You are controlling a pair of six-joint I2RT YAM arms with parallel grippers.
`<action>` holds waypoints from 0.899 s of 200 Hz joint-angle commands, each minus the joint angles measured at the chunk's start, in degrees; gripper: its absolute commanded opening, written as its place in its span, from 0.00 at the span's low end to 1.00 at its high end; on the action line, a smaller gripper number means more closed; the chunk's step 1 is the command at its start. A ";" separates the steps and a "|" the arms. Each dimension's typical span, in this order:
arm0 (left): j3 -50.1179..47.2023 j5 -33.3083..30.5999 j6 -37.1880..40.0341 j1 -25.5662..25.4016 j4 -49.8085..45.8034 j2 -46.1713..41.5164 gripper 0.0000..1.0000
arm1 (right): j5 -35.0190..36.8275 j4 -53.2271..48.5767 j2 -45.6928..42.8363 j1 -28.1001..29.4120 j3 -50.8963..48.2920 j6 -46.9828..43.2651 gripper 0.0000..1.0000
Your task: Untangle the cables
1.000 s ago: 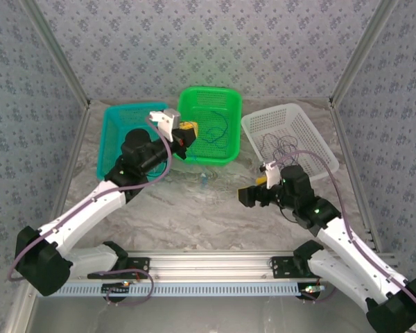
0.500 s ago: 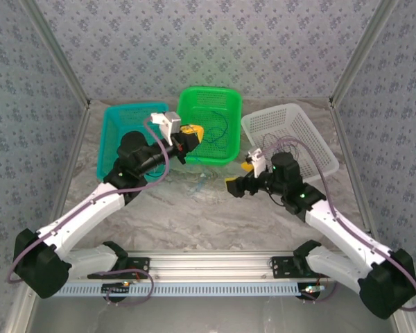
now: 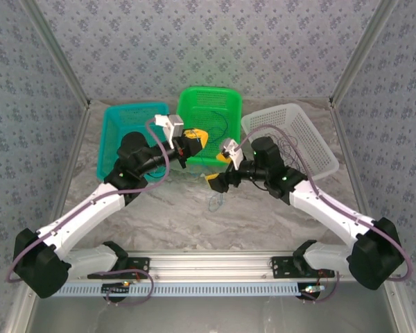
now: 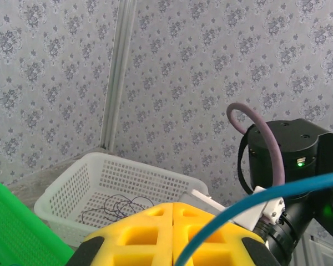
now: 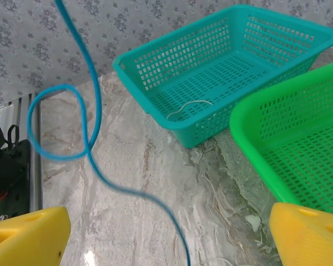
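We are holding the blue cable [image 4: 266, 197] up beside the green basket [image 3: 209, 91].
From above, we are holding our left gripper [image 3: 193, 136] over the green basket's near left corner and our right gripper [image 3: 213, 182] just in front of that basket. At the left wrist, we are pinching the blue cable with the gripper clamped on it; the dark cable [image 4: 119, 206] is lying in the white basket [image 4: 72, 191] next to the green one. At the right wrist, we are holding the gripper fingers [image 5: 22, 233] wide apart with the blue cable hanging looped between them, and the pale cable [image 5: 188, 105] is lying in the teal basket [image 5: 155, 52] beside the green basket.

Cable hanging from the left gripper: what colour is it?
Blue. The cable shows best in the right wrist view.
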 commanded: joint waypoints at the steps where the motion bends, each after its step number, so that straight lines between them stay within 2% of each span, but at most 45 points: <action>1: 2.19 2.55 -1.95 -0.24 3.86 -1.10 0.03 | -4.34 0.92 1.85 0.32 4.18 -2.78 0.93; 15: 2.42 3.07 -2.70 -0.28 4.71 -1.12 0.03 | -6.60 0.17 3.67 0.49 6.41 -3.11 0.88; 29: 2.50 3.24 -2.90 -0.26 4.75 -1.18 0.03 | -8.35 -1.33 5.07 0.89 8.12 -4.00 0.79; 72: 2.33 3.05 -2.98 -0.27 4.42 -1.45 0.03 | -9.34 -2.51 6.25 1.97 9.11 -5.08 0.32; 85: 2.20 2.28 -2.75 -0.20 4.37 -1.45 0.03 | -9.08 -3.99 6.35 2.31 9.84 -5.71 0.22; 100: 1.93 1.49 -2.68 -0.11 4.44 -1.47 0.03 | -8.68 -5.82 6.27 2.71 10.57 -6.50 0.16; 123: 2.19 -2.25 -1.59 -0.06 2.04 -1.56 0.02 | -6.71 -8.64 6.31 3.60 11.56 -7.48 0.14; 146: 2.62 -11.68 1.15 0.35 -3.46 -1.80 0.02 | -2.49 -12.07 6.18 4.65 12.67 -8.52 0.10; 180: 4.04 -25.20 1.14 1.81 -10.13 0.20 0.04 | 4.69 -16.66 5.72 7.44 14.69 -10.29 0.03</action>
